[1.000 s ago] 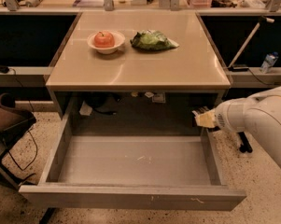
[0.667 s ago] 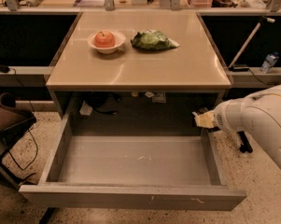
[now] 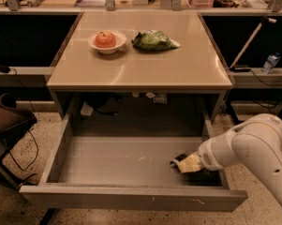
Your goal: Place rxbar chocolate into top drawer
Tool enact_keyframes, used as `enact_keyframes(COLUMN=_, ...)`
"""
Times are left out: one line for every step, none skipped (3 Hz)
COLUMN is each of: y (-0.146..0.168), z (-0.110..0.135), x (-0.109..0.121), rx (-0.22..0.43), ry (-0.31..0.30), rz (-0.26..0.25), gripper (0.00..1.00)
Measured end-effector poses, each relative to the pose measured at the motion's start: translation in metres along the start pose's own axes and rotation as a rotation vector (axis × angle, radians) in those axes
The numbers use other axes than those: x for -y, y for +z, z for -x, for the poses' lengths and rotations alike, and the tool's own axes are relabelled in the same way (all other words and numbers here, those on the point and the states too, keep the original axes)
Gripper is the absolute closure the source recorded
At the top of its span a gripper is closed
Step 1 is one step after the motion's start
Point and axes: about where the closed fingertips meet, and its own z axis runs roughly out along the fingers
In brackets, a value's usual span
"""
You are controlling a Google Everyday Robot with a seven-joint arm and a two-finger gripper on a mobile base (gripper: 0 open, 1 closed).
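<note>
Since the frame a second ago, the single white arm (image 3: 253, 146) has dropped from beside the desk's right edge down into the top drawer (image 3: 131, 197), and the gripper (image 3: 189, 163) now sits low over the drawer floor near its right front corner. From the one camera view, one rxbar chocolate (image 3: 179, 159) shows as a small dark flat piece with a pale edge at the gripper's tip, inside the drawer and just above or on its grey floor. Whether the gripper clasps the bar or has let it go cannot be told. One drawer stands pulled fully out: wide and shallow, grey metal, with a flat front panel marked by pale scuffs and a few light scratches on its bottom. The arm's casing is smooth, rounded and glossy white, while the gripper's end looks yellowish. Above, one beige tabletop (image 3: 145, 71), smooth with a soft sheen, carries three things toward its back: one round white bowl (image 3: 107, 48), one orange-red round fruit (image 3: 105, 38) with a short stem lying in it, and one wrinkly green snack bag (image 3: 153, 40) just beside the bowl on the right. Well off to the right, one small clear bottle (image 3: 270, 62) stands on a low shelf. Below all this lies a speckled floor (image 3: 9, 205).
</note>
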Motion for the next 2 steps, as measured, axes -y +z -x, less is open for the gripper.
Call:
enact_keyframes(y=0.003, z=-0.006, x=-0.019, rx=-0.023, ry=0.002, rz=0.082, gripper=1.00)
enact_keyframes(y=0.030, z=-0.002, x=-0.016, rx=0.011, ry=0.010, rz=0.037, gripper=1.00)
